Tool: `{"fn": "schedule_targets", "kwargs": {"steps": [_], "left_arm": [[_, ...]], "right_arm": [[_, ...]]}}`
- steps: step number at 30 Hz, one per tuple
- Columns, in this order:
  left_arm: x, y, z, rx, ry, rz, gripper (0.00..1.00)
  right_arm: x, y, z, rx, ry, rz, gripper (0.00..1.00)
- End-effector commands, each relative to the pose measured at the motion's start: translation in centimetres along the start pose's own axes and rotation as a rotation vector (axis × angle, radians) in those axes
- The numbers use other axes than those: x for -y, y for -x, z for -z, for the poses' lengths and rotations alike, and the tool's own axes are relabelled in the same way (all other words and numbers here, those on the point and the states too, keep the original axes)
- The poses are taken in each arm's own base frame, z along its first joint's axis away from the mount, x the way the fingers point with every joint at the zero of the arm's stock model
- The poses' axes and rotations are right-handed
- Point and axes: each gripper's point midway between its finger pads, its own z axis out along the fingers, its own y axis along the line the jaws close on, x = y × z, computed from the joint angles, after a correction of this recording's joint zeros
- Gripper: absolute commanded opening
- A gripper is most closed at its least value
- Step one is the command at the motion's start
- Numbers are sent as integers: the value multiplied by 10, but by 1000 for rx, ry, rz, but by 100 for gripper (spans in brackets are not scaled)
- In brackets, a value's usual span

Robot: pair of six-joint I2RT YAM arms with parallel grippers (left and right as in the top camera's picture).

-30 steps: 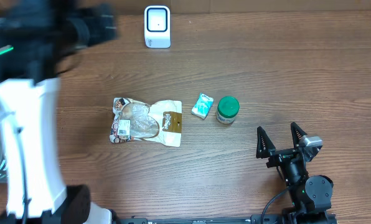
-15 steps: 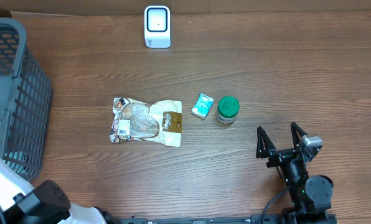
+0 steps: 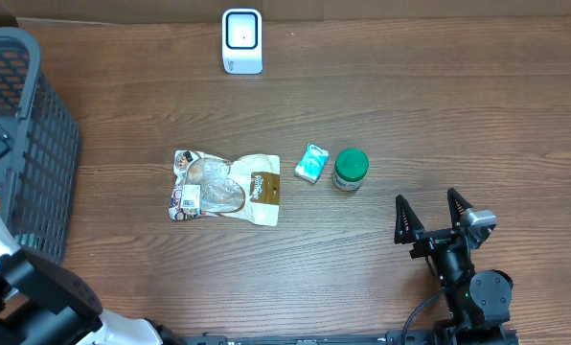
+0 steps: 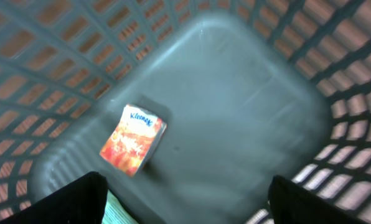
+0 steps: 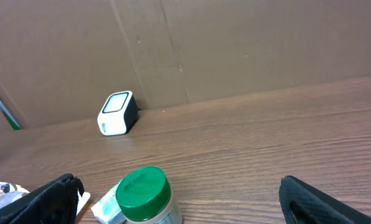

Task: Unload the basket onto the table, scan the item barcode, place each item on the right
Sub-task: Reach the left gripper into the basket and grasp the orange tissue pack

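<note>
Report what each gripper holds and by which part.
Nothing is held. The right gripper has its jaws open and empty; the left gripper hangs jaws apart over the basket, where a Kleenex pack lies loose.

Dark wood-grain counter [image 3: 477,105] fills the overhead frame. Brown cardboard wall [image 5: 266,43] with vertical seams spans the upper half of the right wrist view

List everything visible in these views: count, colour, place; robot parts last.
table: 1, brown wood
scanner: 1, white, table's far edge
basket: 1, grey, table's left end
tissue pack: 1, orange, inside the basket
snack bag: 1, white and brown, mid-table
small packet: 1, teal, right of the bag
jar: 1, green lid, right of the packet
left end effector: 1, black, open above the basket
right end effector: 1, black, open, table's near right
</note>
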Motion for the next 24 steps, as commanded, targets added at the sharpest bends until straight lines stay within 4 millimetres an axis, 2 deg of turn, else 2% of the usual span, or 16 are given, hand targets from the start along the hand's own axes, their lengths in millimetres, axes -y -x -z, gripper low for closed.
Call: {"fn": "schedule_targets", "kwargs": {"steps": [1,7,9,17,19,24], "left_arm": [[-2,-23,-29,-65,23,-158,81],[0,-48,-66,-164,21,-287,73],[-6,-51,-74,-181,60,-293,72],[-27,-47,-89,-175,134,-271,70],[-36,-52,-95,-195,147,-259,67],[-54,-61,-110,-231,175,-232,67]], "right_arm": [[0,-2,0,3,0,5,100],[0,-2,0,3,0,5,100],[0,-2,0,3,0,5,100],[0,-2,0,3,0,5,100],[0,-2,0,3,0,5,100],[0,-2,0,3,0,5,100]]}}
